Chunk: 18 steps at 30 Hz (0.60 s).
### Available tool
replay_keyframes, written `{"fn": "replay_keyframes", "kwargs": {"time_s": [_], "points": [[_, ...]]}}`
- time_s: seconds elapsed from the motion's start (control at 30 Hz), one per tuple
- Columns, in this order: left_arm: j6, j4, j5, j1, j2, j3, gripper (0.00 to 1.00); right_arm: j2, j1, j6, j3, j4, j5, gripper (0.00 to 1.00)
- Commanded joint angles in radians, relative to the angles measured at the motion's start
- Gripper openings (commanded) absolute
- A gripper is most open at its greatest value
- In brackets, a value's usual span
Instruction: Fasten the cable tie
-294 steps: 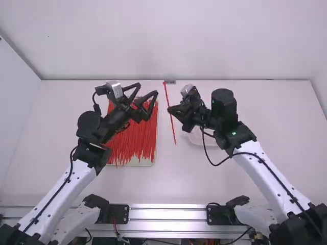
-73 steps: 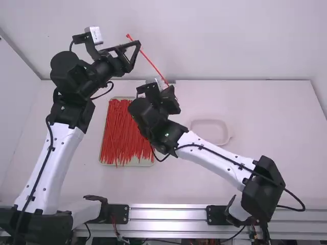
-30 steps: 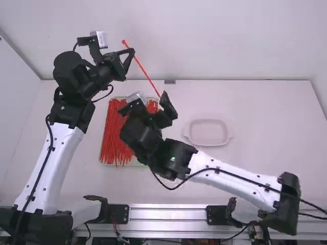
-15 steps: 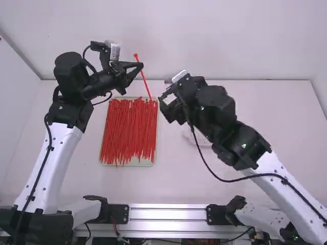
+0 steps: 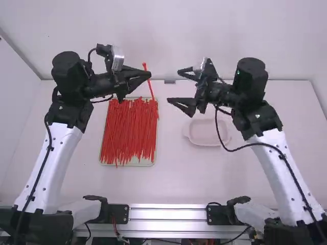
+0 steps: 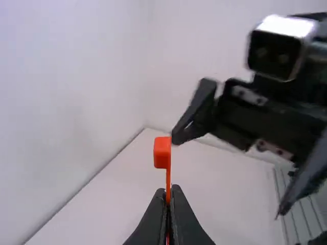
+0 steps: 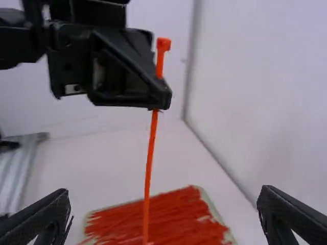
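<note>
The left gripper [image 5: 146, 76] clamps 1 red cable tie [image 5: 149, 88] just below its head, raised over the far table. The right gripper [image 5: 174, 86], spread wide, faces it from the right. Spare ties [image 5: 127, 132] lie beneath, with a white dish [image 5: 207, 141] to their right.

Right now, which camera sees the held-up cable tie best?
The right wrist view: the cable tie shows head and strap side-on, pinched in the left gripper. The left wrist view shows its head and a stub; the high view, a thin slanted line.
</note>
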Motion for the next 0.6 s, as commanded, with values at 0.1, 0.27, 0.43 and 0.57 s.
{"fn": "replay_keyframes", "kwargs": {"time_s": [0.1, 0.27, 0.43, 0.57], "points": [[-0.022, 0.061, 0.194, 0.002, -0.002, 0.021, 0.02, 0.092, 0.015, 0.000, 0.026, 0.050, -0.332, 0.95], [-0.042, 0.066, 0.213, 0.000, -0.002, 0.021, 0.02, 0.126, 0.055, -0.005, 0.026, 0.055, -0.328, 0.86], [-0.109, 0.090, 0.207, -0.015, -0.002, 0.020, 0.02, 0.133, 0.103, -0.033, 0.026, 0.043, -0.288, 0.69], [-0.160, 0.128, 0.208, -0.030, -0.002, 0.020, 0.02, 0.133, 0.147, -0.006, 0.026, 0.047, -0.215, 0.54]]}}
